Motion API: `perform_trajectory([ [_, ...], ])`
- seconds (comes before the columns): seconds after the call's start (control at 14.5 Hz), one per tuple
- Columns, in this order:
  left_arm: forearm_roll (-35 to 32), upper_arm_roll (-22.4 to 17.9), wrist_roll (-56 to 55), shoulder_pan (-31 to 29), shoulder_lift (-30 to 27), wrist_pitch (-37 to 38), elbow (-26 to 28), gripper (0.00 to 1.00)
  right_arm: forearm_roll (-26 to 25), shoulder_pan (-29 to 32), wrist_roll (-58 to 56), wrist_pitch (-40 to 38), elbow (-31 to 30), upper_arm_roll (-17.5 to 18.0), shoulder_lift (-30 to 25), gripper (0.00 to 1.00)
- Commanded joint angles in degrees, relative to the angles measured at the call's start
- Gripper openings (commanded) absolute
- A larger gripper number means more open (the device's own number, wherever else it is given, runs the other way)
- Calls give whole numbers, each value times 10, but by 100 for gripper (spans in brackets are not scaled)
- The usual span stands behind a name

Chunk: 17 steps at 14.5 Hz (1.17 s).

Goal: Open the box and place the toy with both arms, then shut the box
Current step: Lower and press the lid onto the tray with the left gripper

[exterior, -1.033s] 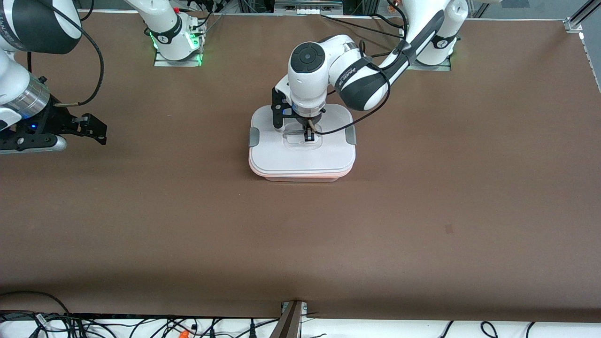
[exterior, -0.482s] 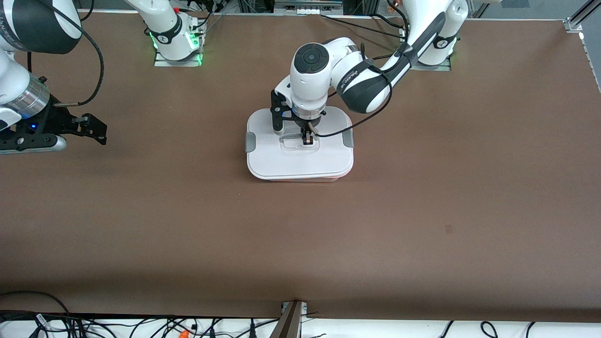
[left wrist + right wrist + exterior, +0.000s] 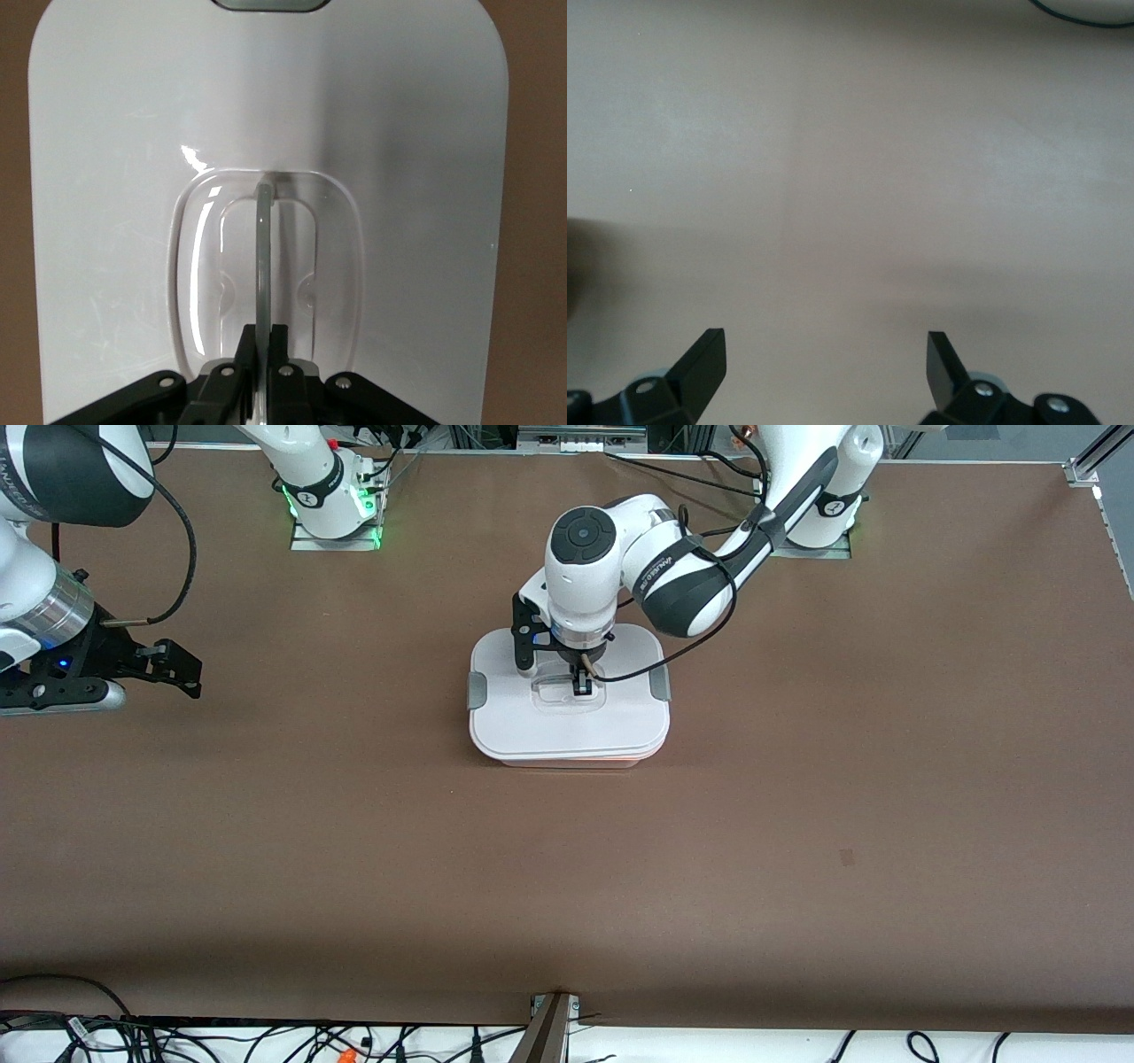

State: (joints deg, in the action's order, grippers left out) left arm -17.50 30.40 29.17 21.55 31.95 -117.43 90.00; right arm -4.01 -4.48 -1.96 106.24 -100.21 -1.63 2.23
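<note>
Lid (image 3: 567, 722) of white plastic, lifted askew half a second ago, we now see nearer square on the pale pink translucent box (image 3: 576, 762) mid-bench; left hand (image 3: 581, 685) clamps its clear centre handle (image 3: 264, 257); right hand (image 3: 824, 359) waits at nine o'clock, fingers apart.

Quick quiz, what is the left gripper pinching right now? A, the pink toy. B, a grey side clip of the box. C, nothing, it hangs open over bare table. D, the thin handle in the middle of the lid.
D: the left gripper is shut on the handle, the thin upright strip in the recess at the centre of the white lid.
</note>
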Motion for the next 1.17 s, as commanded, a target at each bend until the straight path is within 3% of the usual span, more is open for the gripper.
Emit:
perform_trajectory([
  [0.0,-54,1,34,6,2,19,9,0,9,-2,7,2,-8,0,-8,100],
  [1.1,-54,2,-53,21,15,0,9,0,9,-1,6,2,-8,-1,-8,100],
])
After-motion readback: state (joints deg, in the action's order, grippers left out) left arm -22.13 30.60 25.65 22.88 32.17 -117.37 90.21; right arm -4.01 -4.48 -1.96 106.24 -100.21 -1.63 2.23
